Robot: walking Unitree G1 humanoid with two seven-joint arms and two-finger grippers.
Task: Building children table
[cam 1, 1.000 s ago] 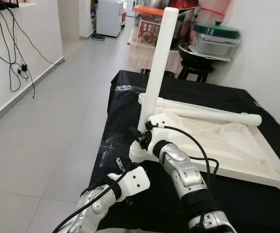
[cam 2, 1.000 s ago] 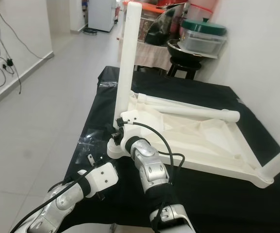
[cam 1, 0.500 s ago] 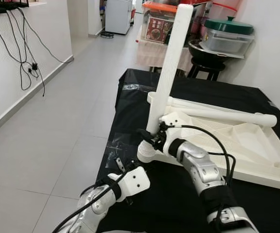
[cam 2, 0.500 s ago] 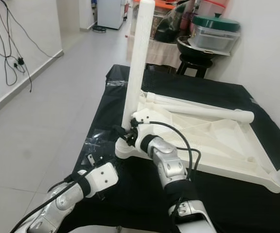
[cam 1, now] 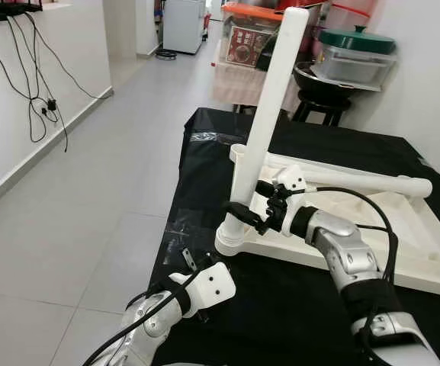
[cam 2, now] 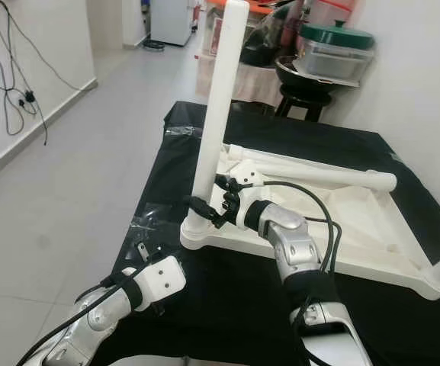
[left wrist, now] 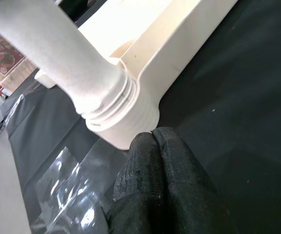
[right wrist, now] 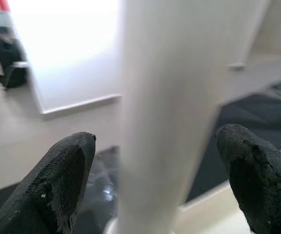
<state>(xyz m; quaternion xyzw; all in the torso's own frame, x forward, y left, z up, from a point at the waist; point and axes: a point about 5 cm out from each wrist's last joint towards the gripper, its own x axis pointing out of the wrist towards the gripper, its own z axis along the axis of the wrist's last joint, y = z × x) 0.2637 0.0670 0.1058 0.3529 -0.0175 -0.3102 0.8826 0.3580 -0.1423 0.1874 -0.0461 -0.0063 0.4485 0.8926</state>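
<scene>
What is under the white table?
A black cloth lies under the upturned table and spreads out past its edges. Clear plastic sits on the cloth beside the corner. What lies beneath the cloth is covered.

The left end effector [left wrist: 156,146], fingers pressed together, touches the white table frame's corner socket [left wrist: 130,122] holding a leg [left wrist: 47,53].

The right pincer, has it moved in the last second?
Yes. The right pincer has climbed from the corner socket of the upturned tabletop to sit higher, open around the standing leg.
</scene>
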